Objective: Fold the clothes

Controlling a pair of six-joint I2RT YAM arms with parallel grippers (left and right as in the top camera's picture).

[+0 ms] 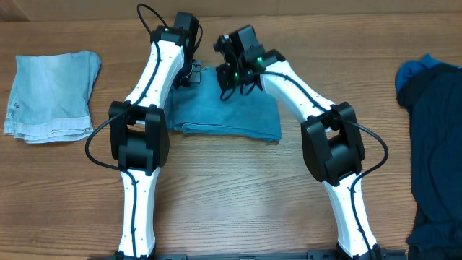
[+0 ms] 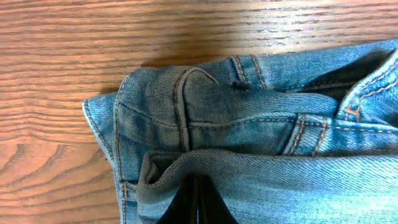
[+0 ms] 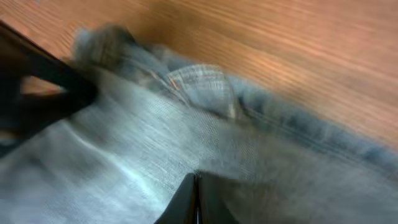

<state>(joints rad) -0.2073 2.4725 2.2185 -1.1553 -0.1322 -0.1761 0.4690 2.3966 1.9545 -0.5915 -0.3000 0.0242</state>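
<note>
Right now the jeans (image 1: 224, 112) lie mid-worktop (image 1: 238, 195), doubled into a block. The left end effector (image 2: 198, 186) is closed on top of the folded denim. The right end effector (image 3: 196, 185) looks shut and empty over the denim, but that view is blurred. To fold well, I'd grip an edge with both, move them at equal height, keep the held edge taut and land it square. The paler denim (image 1: 50, 94) sits folded far left.
</note>
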